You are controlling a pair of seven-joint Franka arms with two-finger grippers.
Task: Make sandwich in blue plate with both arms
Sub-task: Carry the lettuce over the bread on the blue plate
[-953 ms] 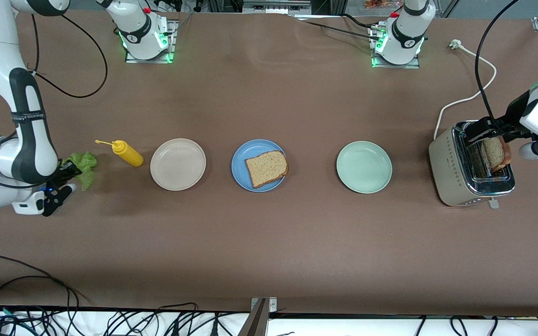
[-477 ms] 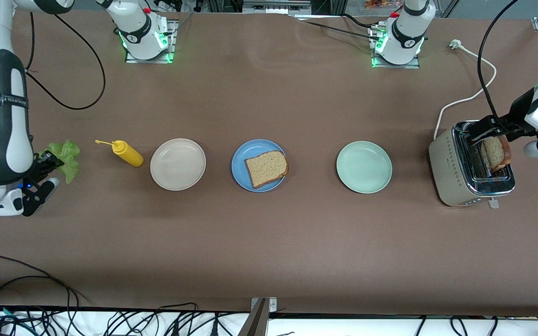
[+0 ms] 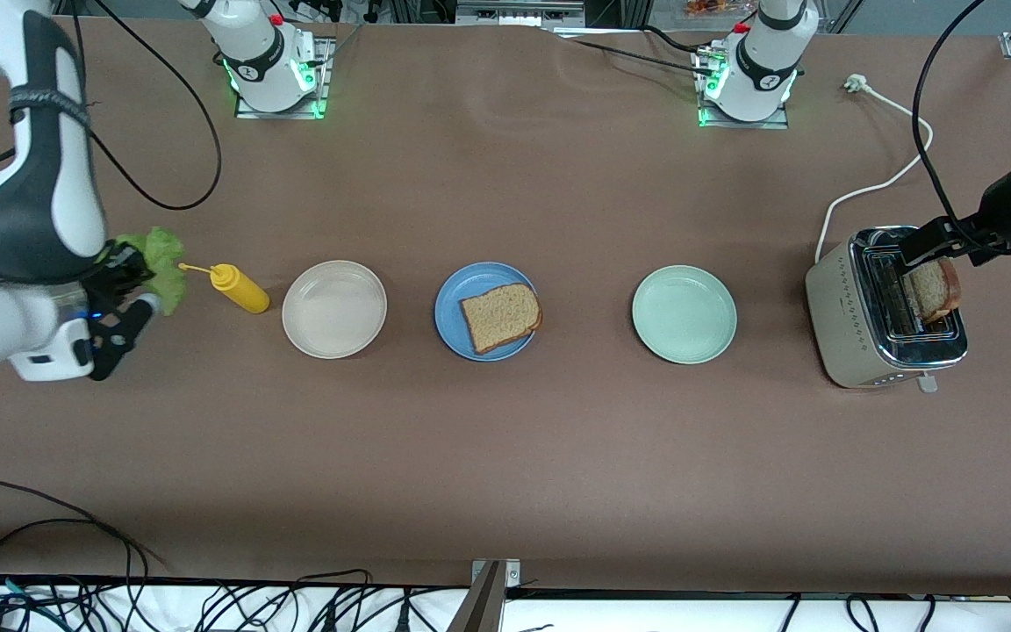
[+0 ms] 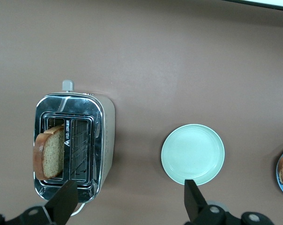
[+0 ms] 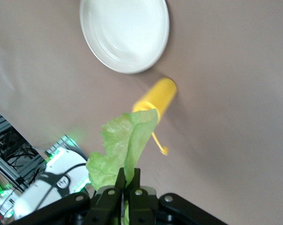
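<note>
One bread slice lies on the blue plate at the table's middle. A second bread slice stands in the toaster at the left arm's end; it also shows in the left wrist view. My left gripper is open and empty above the toaster, its fingers spread wide. My right gripper is shut on the ruffled green lettuce leaf and holds it in the air beside the yellow bottle. The right wrist view shows the jaws pinched on the leaf.
A cream-white plate lies between the yellow bottle and the blue plate. A mint-green plate lies between the blue plate and the toaster. The toaster's white cord runs toward the left arm's base.
My right arm has lifted the lettuce and carried it toward the yellow bottle. My left arm's wrist has barely moved and stays above the toaster; the bread stays in its slot.
</note>
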